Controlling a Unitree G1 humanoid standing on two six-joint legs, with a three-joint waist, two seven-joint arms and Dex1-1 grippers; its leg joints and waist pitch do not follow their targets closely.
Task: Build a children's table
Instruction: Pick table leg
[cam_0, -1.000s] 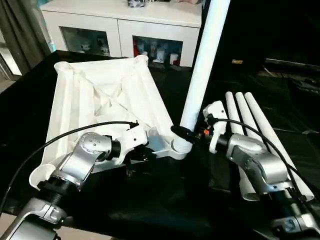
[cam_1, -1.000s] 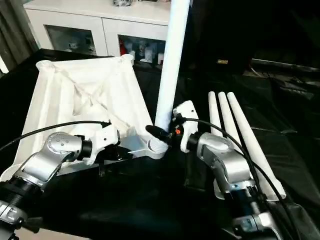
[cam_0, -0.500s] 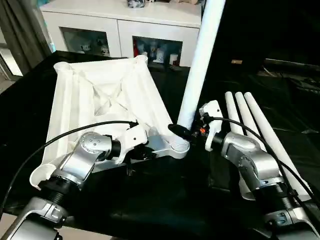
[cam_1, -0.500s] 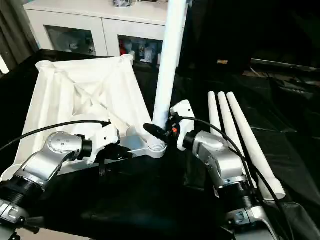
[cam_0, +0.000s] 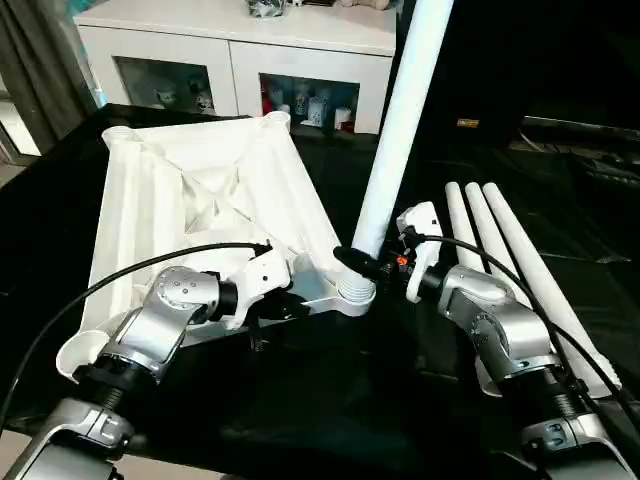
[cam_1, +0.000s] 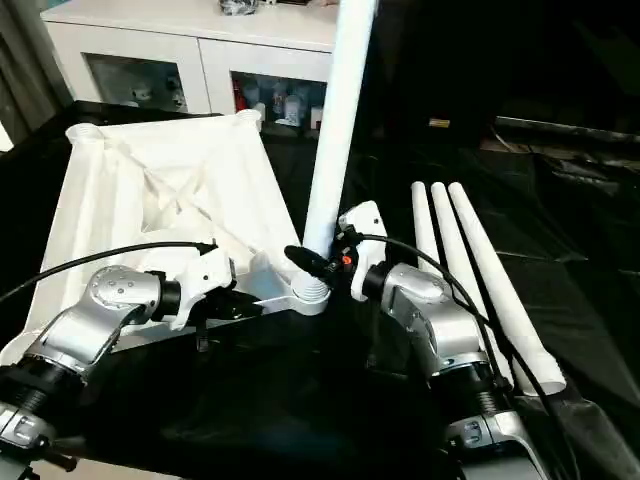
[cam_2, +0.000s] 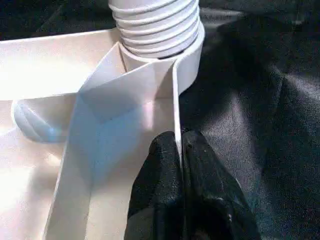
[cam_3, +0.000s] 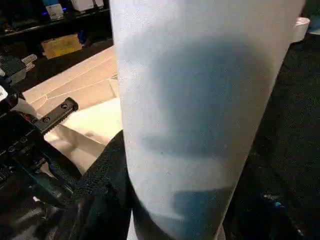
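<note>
Tabletop (cam_0: 200, 200) lies underside-up on the black-covered table (cam_0: 330, 400), ribs showing, left of centre. Far side: white cabinet (cam_0: 250, 50) with glass doors.

Left gripper (cam_2: 179, 150): fingers pinched closed on the thin rim wall of the tabletop, just beside its near right corner socket (cam_0: 352, 297).

One leg (cam_0: 395, 130) stands in that socket, tilted slightly right toward its top, threaded end partly seated; ridges are exposed above the socket in the left wrist view. How deep it sits is hard to say from here.

Right gripper (cam_0: 368, 268): jaws closed around the lower part of that leg, just above the socket; one black finger (cam_3: 107, 175) wraps the tube.

Three spare legs (cam_0: 500, 260) lie side by side on the right, touching or nearly so, running near to far.
</note>
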